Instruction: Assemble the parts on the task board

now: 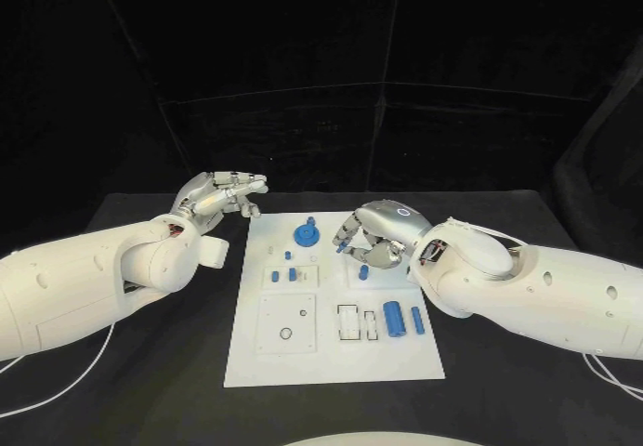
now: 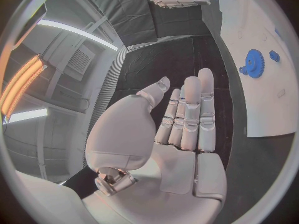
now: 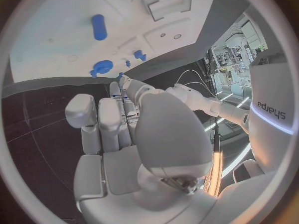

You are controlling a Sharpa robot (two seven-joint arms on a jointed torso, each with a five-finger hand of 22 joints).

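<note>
Task board [image 1: 335,362], a white plate, lies mid-tabletop [image 1: 161,390] between the two arms, carrying blue parts: a gear [image 1: 307,232] at its far end, small pegs [image 1: 284,275] near the middle, a cylinder [image 1: 394,318] toward the right edge. Right hand [image 1: 372,237] hovers over the board's far right, fingers curled; it pinches a small blue piece. Left hand [image 1: 221,197] hangs off the far left corner, fingers loosely spread, holding nothing. Step in hand is probably picking or seating a peg; the next move calls for fine alignment over its hole.
</note>
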